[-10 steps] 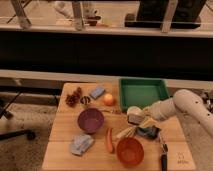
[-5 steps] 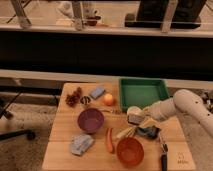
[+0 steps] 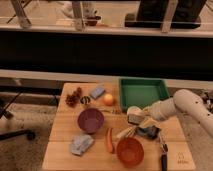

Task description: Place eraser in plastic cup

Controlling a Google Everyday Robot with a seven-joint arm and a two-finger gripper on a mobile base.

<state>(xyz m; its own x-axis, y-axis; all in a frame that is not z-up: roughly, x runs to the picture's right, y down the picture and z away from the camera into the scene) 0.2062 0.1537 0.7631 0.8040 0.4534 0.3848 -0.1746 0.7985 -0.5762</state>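
The white plastic cup (image 3: 134,110) stands right of the table's middle, just below the green tray. My gripper (image 3: 138,119) reaches in from the right on a white arm (image 3: 185,104) and sits at the cup's near side. It is shut on the eraser (image 3: 134,119), a small grey block held low against the front of the cup. The eraser is outside the cup, close to its rim.
A green tray (image 3: 142,92) lies at the back right of the wooden table (image 3: 62,155). Also there: a purple bowl (image 3: 91,120), an orange bowl (image 3: 130,151), an orange fruit (image 3: 108,99), a larger blue-grey block (image 3: 97,92), a red pepper (image 3: 109,140) and a grey cloth (image 3: 81,144). A black-handled tool (image 3: 162,156) lies near the right edge.
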